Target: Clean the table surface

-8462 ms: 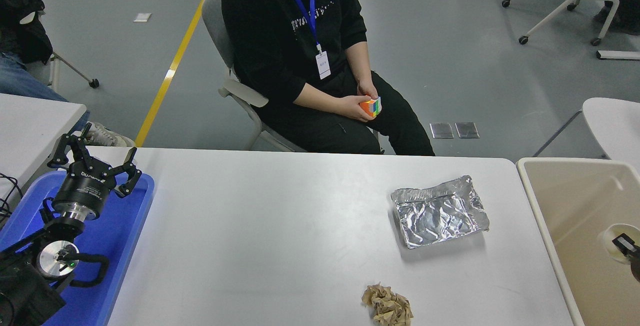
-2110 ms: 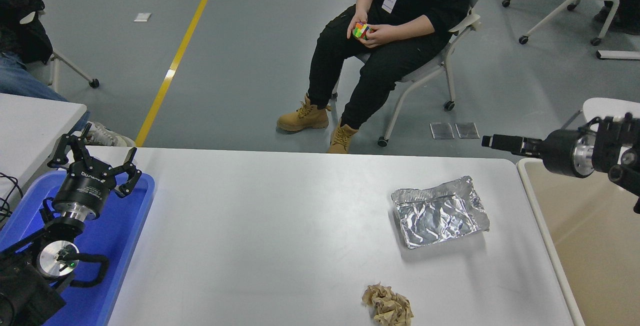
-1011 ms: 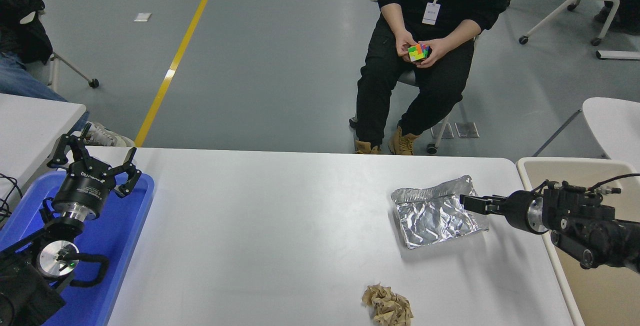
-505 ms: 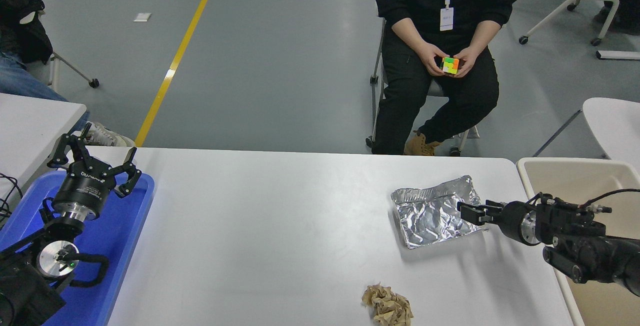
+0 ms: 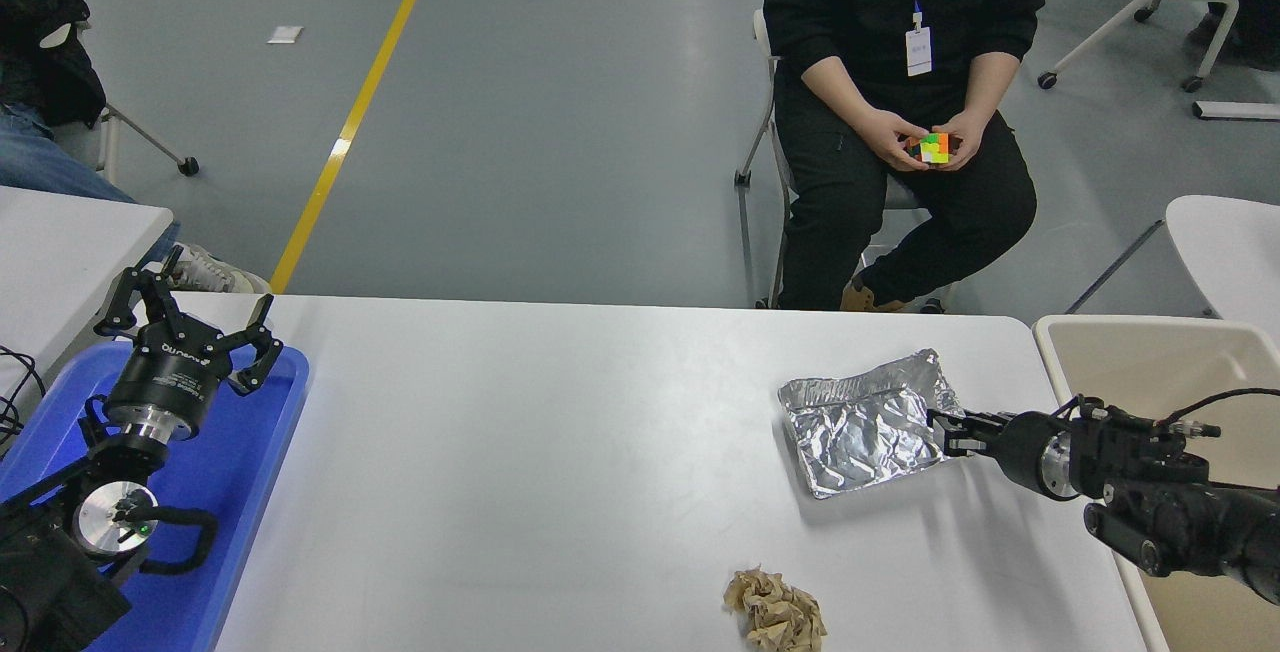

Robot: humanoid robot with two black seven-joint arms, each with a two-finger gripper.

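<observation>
Now the right gripper [image 5: 945, 432] has reached the foil's [image 5: 868, 424] right edge.

On the table [image 5: 560, 452], the foil sheet [image 5: 870, 422] lies right of centre, the paper wad [image 5: 776, 612] nearer the front edge, the bin [image 5: 1150, 362] at the right end.

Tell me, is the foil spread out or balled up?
Spread out: the foil lies as a flat, wrinkled sheet on the table, edges slightly turned up, unlike the balled paper.
</observation>
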